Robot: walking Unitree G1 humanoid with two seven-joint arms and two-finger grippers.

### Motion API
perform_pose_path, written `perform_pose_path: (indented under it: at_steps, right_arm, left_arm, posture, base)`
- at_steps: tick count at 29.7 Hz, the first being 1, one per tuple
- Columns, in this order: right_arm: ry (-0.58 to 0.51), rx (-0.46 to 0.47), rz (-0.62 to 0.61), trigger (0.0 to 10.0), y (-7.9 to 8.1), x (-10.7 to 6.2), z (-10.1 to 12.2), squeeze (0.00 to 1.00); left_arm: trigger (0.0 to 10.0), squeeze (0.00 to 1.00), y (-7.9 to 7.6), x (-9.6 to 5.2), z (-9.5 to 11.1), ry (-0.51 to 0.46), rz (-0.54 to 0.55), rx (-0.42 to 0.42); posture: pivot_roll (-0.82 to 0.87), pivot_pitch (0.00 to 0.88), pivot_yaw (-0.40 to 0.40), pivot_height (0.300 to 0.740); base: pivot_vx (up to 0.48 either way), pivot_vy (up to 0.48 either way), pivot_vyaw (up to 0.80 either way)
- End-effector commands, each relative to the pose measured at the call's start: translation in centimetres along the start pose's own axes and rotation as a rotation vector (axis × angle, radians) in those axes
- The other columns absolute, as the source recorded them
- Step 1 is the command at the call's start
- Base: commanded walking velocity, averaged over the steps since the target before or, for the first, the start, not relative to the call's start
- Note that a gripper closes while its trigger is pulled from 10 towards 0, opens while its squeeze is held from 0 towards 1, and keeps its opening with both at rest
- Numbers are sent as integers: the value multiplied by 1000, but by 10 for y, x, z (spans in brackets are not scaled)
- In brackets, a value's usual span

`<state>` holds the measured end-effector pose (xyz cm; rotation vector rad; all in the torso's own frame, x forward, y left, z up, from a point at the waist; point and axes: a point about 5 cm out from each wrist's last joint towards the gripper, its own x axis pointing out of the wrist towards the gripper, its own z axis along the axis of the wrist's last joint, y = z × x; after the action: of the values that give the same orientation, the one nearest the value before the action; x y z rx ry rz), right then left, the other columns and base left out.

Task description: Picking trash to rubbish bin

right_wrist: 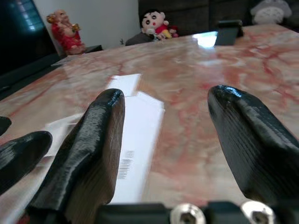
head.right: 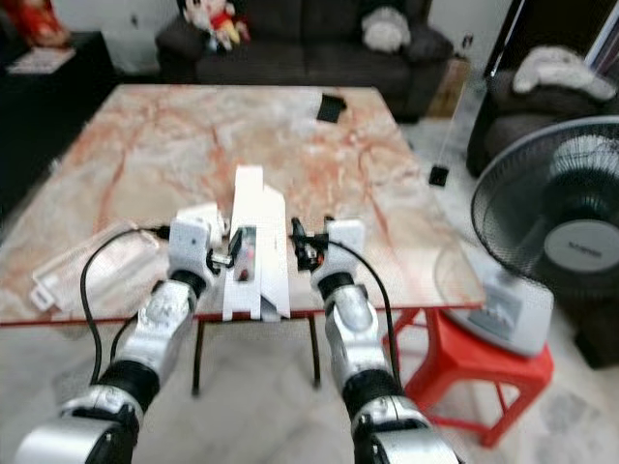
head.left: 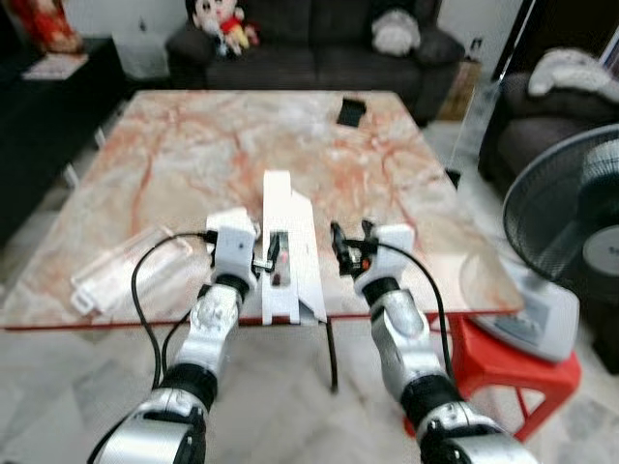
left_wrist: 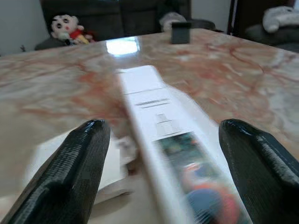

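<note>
Marble worktop (head.left: 193,145): long white box (head.left: 287,242) lying at near edge, end overhanging. Left gripper (head.left: 271,253) at box's left side, jaws released, box between fingers (left_wrist: 79,158). Right gripper (head.left: 348,246) just right of box, jaws released. Clear plastic tray (head.left: 121,269) at left corner.

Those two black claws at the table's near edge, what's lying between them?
A long white carton lies between the left gripper and right gripper, both open, on the marble table, seen in the left eye view.
</note>
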<state>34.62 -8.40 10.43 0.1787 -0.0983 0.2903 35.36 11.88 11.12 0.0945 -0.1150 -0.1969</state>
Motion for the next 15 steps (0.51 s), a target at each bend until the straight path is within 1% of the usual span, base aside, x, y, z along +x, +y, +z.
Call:
perform_pose_path:
  at_steps: [1,2,7,9,13,14,15]
  right_arm:
    - [-1,-11,-20,10000,-8,0,2,0]
    - [-1,-11,-20,10000,-8,0,2,0]
    - [9,-13,-11,10000,-7,0,1,0]
    - [13,-15,-5,10000,-6,1,1,0]
    - [13,-15,-5,10000,-6,1,1,0]
    - [17,-16,-6,10000,-7,0,0,0]
    - [17,-16,-6,10000,-7,0,0,0]
  left_arm:
    - [10000,0,-8,5,9,-34,-18,-5]
    - [10000,0,-8,5,9,-34,-18,-5]
    - [10000,0,-5,6,14,-58,-3,0]
    - [10000,0,-1,6,14,-54,26,8]
    - [10000,0,4,7,15,-51,47,17]
    - [10000,0,11,9,18,-53,87,17]
    - [10000,0,11,9,18,-53,87,17]
  posture:
    - [11,0,-22,740]
    - [11,0,-22,740]
    - [18,0,-26,740]
    - [18,0,-25,740]
    - [19,0,-26,740]
    - [19,0,-27,740]
    - [19,0,-27,740]
  base:
    - [277,0,0]
    - [277,0,0]
    - [0,0,0]
    - [0,0,0]
    - [0,0,0]
    - [0,0,0]
    - [0,0,0]
